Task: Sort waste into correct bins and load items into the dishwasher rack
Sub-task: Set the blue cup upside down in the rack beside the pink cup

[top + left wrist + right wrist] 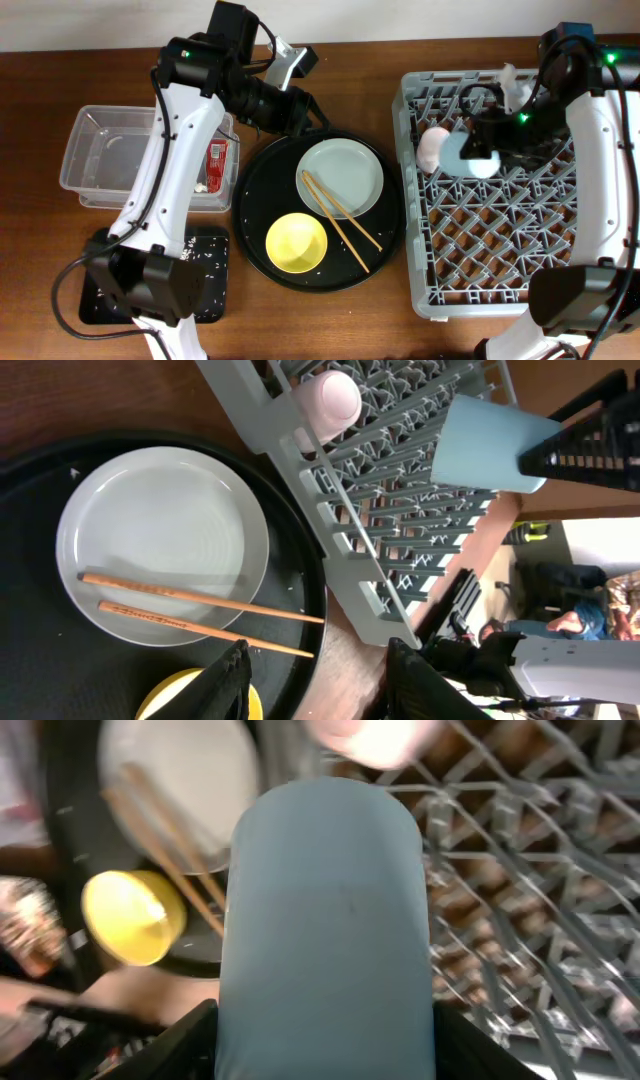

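Right gripper (325, 1050) clasps the blue cup (325, 910) over the dishwasher rack (500, 250); left gripper (318, 665) hangs parted and empty

My right pincer (325, 1010) grips the blue cup (325, 920) over the rack's (415, 250) far left corner, beside the tipped pink cup (432, 147); chopsticks (340, 208) lie across the plate (352, 165), yellow bowl (296, 243) nearer.

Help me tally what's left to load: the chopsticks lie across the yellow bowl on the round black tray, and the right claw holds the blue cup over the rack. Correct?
Not quite: the chopsticks lie across the pale grey-blue plate, not the yellow bowl, per the overhead view. The round black tray, and the right claw holding the blue cup over the rack, are right.
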Tool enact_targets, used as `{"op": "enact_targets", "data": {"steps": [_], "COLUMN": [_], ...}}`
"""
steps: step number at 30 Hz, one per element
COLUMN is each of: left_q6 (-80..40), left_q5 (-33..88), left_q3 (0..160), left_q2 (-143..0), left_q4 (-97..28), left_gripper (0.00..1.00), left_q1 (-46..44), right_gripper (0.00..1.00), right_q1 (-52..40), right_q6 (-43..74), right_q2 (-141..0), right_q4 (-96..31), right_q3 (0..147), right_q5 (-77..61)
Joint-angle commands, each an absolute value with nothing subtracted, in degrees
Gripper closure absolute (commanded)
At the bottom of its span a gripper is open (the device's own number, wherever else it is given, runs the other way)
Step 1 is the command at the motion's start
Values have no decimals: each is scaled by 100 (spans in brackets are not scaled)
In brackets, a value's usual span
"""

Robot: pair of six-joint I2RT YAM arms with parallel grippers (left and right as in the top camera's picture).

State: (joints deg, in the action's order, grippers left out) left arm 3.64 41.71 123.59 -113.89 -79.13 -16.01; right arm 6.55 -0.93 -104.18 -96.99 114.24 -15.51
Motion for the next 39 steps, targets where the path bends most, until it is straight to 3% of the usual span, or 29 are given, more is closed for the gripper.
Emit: {"op": "enact_targets", "data": {"steps": [1, 15, 29, 34, 39], "left_q6": [346, 349, 351, 353, 346], "left_q5": [4045, 4045, 4045, 4045, 3916], "left_q3": [12374, 12374, 12374, 12374, 12374], "left_q2": [-11349, -11349, -11349, -11349, -11349], "left_q4": [-7942, -8007, -8108, -8106, -8023], "left_gripper": [57, 57, 57, 57, 57], "left_q1": [-1588, -1588, -1588, -1588, -1586], "right_gripper": [42, 42, 41, 2, 3], "right_q1": [596, -34, -38, -36, -36], "right_q6": [392, 395, 480, 478, 423], "right_q2": [-10355, -10355, -10355, -10355, -10355], "right_q4": [-9734, -9266, -8715, -8715, -8715], "right_q3": [11148, 10082, 9631, 9629, 9666], "right_q5": [-810, -832, -764, -762, -770]}}
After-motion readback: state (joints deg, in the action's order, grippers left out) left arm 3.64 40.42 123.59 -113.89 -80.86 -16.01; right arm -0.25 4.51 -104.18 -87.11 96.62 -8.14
